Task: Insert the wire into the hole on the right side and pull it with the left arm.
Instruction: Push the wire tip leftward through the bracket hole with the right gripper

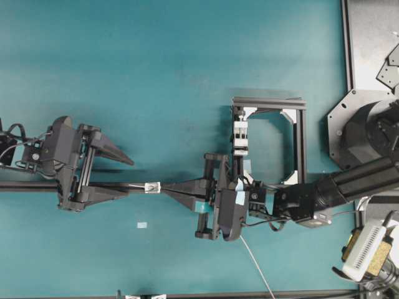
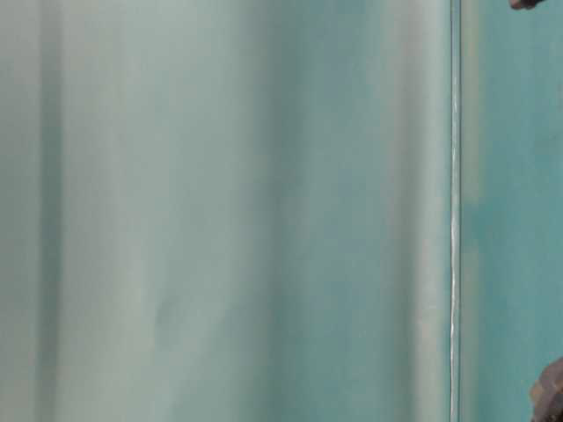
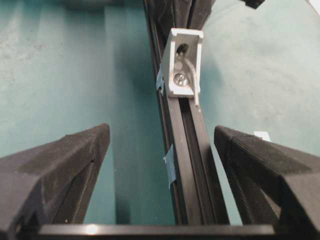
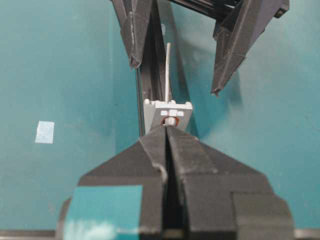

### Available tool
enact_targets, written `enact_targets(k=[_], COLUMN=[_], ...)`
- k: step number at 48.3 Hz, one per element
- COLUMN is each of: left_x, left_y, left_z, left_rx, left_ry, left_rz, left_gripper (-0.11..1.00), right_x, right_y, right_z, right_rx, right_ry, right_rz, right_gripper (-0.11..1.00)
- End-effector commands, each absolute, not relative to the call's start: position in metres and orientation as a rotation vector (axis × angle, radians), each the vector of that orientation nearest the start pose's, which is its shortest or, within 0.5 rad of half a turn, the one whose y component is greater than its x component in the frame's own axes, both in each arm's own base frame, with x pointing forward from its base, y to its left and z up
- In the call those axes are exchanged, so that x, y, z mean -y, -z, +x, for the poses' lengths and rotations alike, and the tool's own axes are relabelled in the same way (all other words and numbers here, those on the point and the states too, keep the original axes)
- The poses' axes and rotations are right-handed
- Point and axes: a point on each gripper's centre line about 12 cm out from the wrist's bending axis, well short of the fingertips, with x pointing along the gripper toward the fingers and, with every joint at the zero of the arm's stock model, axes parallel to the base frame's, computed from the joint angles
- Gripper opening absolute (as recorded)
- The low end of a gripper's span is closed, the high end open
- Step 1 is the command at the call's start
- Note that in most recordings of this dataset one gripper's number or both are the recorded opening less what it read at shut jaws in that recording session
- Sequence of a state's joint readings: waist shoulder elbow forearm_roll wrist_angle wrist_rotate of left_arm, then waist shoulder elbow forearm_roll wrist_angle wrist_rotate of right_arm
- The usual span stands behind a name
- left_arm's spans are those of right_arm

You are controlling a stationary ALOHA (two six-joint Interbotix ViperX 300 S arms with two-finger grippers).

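We are watching the right gripper pressing its tips against the right face of the block, which is sitting on the black rail on the teal table. Its jaws are closed tight, and in the right wrist view the fingers are pinching the wire right at the hole, which is showing as a small dark ring in the block's face. The wire is passing through the block and sticking out beyond it, a pale strand lying along the rail toward the left gripper. In the left wrist view the strand is curving down out of the block onto the rail. The left gripper is facing the block from the left with its jaws spread wide, one finger on each side of the rail, gripping nothing; its tips are near the block but apart from it. Behind the right gripper the wire is trailing off toward the table's near edge. A black frame with a white clip is standing just beyond the right gripper. The table-level view is giving us only a blurred teal surface.
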State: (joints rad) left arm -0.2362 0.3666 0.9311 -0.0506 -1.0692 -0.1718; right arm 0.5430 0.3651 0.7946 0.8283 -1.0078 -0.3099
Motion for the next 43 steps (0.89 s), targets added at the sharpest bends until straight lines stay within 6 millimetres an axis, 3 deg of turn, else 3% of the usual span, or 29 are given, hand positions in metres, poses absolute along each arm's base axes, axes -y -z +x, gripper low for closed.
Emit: enact_targets(k=[1, 43], left_x=[0.0811, 0.0823], left_y=[-0.0878, -0.089], left_z=[0.3575, 0.3615], left_rx=[-0.195, -0.234], left_ry=[0.173, 0.171], left_rz=[-0.172, -0.167], left_gripper=[0.75, 0.75], right_x=[-0.129, -0.1292], right_y=[-0.0875, -0.0963], right_z=[0.359, 0.3594], right_rx=[-0.242, -0.226], right_ry=[0.156, 0.151], right_rz=[0.032, 0.013], right_gripper=[0.02, 0.02])
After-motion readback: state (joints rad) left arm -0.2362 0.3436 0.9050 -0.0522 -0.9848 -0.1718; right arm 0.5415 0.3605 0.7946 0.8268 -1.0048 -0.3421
